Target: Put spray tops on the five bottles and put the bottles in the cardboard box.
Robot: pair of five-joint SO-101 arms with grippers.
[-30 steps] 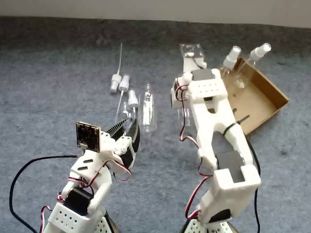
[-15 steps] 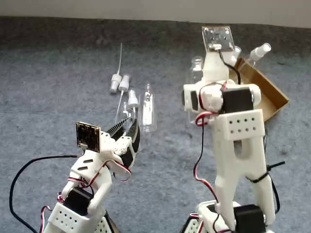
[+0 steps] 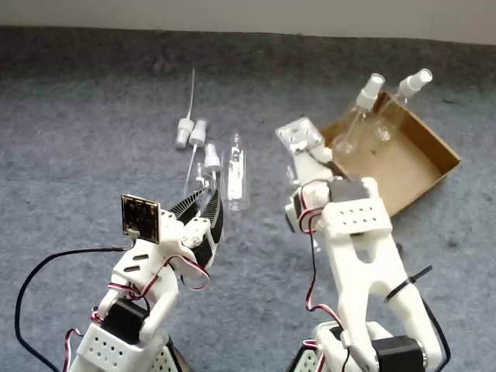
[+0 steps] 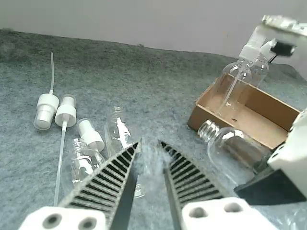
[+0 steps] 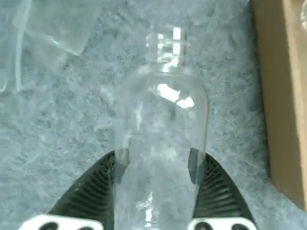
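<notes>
Three loose spray tops [image 3: 190, 132] lie at the left on the surface [image 3: 77, 155]. The left tool [image 4: 148, 143] hangs slightly open over the lying bottles [image 3: 236, 178]. The right tool [image 5: 157, 158] clamps an uncapped bottle [image 5: 160, 110] just beside the cardboard box [image 3: 422, 159], probably so that a top can go on. I can read no label.

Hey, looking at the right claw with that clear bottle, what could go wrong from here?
1. The right claw pinches the uncapped bottle by its smooth round body, so it might slip or twist.
2. That bottle has no spray top, and the cardboard box is close by; boxing it now would skip a step.
3. Two capped bottles lean at the box's far edge; a swinging arm might tip them out.
</notes>
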